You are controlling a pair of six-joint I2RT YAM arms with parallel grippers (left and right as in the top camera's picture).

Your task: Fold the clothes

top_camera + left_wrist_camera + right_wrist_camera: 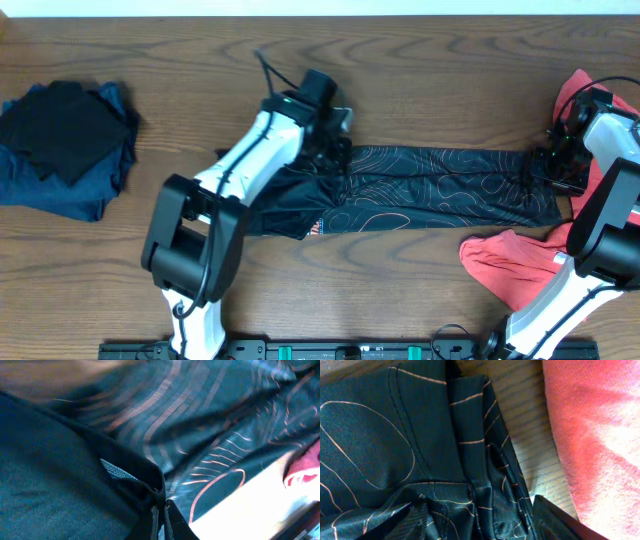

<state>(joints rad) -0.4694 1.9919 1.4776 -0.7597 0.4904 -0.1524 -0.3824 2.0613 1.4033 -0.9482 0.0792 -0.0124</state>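
Black jersey (440, 185) lies stretched along the table (400, 60). My left claw (161, 519) is clenched on its edge; my right claw (475, 512) is released, astride the far end.

The white-and-black left arm (255, 150) and matching right arm (610, 135) pair smooth white links with bulky black joint housings. A thin black cable (268, 70) arcs off the left wrist.

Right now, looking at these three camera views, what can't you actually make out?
- Right gripper: overhead, dark against the black jersey; in the right wrist view its fingers are cut by the bottom edge, so a grip is unclear.
- Left gripper: overhead, hidden under its own wrist.
- Red shirt: overhead, partly under the right arm and cut by the right edge.
- Jersey logo: overhead too small; left wrist view blurred.
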